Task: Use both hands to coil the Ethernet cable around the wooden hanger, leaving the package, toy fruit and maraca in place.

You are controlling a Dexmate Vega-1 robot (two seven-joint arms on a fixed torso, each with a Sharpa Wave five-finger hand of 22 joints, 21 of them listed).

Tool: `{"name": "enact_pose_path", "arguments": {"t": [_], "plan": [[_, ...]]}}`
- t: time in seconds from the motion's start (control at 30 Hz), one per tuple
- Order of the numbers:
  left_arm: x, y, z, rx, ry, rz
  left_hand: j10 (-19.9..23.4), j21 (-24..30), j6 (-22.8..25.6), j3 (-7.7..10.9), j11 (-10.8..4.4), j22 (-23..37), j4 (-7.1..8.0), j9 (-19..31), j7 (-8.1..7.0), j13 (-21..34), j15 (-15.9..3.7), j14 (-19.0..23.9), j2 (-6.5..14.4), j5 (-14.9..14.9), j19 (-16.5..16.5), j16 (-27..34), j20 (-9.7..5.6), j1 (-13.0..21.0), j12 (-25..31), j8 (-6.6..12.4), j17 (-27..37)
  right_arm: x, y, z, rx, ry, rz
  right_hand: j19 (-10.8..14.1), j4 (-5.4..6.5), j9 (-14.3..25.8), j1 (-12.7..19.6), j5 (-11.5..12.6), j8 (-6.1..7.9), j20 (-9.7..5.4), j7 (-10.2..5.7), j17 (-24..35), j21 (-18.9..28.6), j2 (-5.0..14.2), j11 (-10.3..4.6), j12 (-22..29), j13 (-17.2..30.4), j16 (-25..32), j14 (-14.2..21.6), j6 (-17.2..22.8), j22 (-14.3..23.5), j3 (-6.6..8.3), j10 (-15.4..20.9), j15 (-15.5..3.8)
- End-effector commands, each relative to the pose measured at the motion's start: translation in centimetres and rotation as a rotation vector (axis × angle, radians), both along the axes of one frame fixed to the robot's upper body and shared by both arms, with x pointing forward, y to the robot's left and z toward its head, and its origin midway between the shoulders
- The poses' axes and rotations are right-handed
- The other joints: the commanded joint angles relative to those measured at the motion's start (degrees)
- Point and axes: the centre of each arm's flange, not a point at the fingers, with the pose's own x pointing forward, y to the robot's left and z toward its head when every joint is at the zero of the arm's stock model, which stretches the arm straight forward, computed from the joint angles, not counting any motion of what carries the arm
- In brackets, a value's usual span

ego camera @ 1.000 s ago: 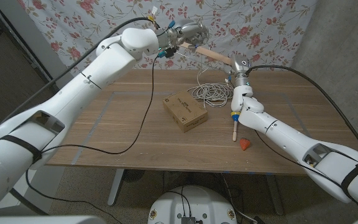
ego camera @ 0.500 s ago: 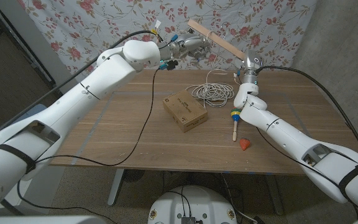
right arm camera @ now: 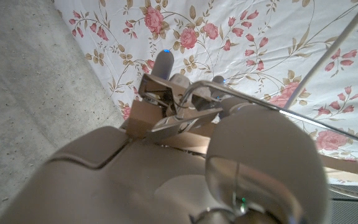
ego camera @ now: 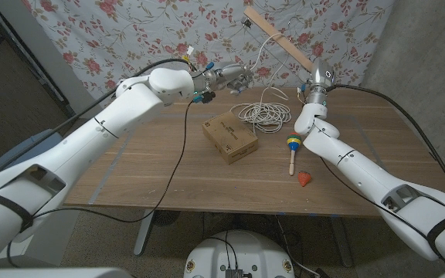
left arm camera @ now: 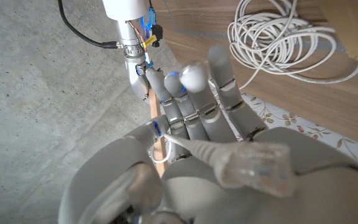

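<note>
My right hand (ego camera: 316, 83) grips the wooden hanger (ego camera: 280, 36) at one end and holds it high, slanting up against the floral backdrop; the wood (right arm camera: 143, 116) and its metal hook show past my fingers. The white Ethernet cable (ego camera: 263, 113) lies mostly coiled on the table at the back, with one strand rising to the hanger. My left hand (ego camera: 230, 75) hovers just left of that strand, above the table. In the left wrist view, the clear plug (left arm camera: 257, 171) lies over the palm of my left hand (left arm camera: 191, 118), with the cable pinched by the thumb; the coil (left arm camera: 284, 37) lies beyond.
A brown package (ego camera: 230, 139) sits mid-table in front of the coil. The colourful maraca (ego camera: 291, 151) lies to its right, just left of my right forearm, and the red toy fruit (ego camera: 306, 179) sits near the front edge. A floral cloth hangs behind the table.
The right hand has raised the hanger and tilted it up toward the backdrop. The left hand has come down and away from the hanger. A cable strand now hangs from the hanger to the coil.
</note>
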Motion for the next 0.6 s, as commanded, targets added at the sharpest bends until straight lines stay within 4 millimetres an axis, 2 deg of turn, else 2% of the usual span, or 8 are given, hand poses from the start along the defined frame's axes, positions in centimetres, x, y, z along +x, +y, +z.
{"name": "enact_pose_path", "arguments": {"t": [0.03, 0.27, 0.6], "plan": [[1.8, 4.5, -5.9, -0.004, 0.209, 0.153, 4.34, 0.33, -3.33, 0.21, -3.81, 0.04, 0.01, -0.19, 4.02, 13.8, 0.0, -0.04, -0.63, 0.43, -0.11, -0.01, -1.43, 0.25, 13.83, 0.51, 0.35, -1.2, -0.5, 0.4, 0.059, -0.095, 0.096, 0.48, 0.04, 0.22, -3.45, 0.08, 0.43, -5.42, 0.33, 0.22, 0.22, 3.93, -0.06, 0.34, 0.14, 0.46, 0.55, 0.55, -0.04, 0.4, 0.71, -3.9], [2.3, 5.8, -8.4, 0.042, 0.316, 0.246, 4.41, 0.29, -3.75, 0.17, -3.76, -0.37, 0.02, 0.02, 3.98, 14.03, -0.02, -0.27, -0.51, 0.59, 0.09, -0.55, -1.37, 0.48, 13.55, 0.88, 0.26, -1.4, -0.2, 0.6, 0.035, -0.135, 0.123, 0.34, 0.06, 0.18, -3.51, 0.01, 0.49, -5.47, 0.26, 0.22, 0.17, 3.88, -0.02, 0.31, 0.13, 0.42, 0.55, 0.45, -0.05, 0.47, 0.67, -3.89], [2.9, 9.8, -7.3, -0.062, 0.297, 0.394, 4.65, 0.46, -3.75, 0.0, -3.74, -0.62, 0.09, -0.06, 4.19, 13.63, -0.02, 0.24, -0.27, 0.57, 0.29, -0.83, -1.42, 0.67, 12.75, 1.25, 0.18, -2.5, 0.0, -0.1, -0.063, -0.23, 0.244, -0.15, 0.12, 0.15, -3.65, -0.07, 0.52, -5.68, 0.13, 0.23, -0.02, 3.77, 0.18, 0.22, 0.13, 0.36, 0.4, 0.07, -0.1, 0.55, 0.38, -3.86]]}}
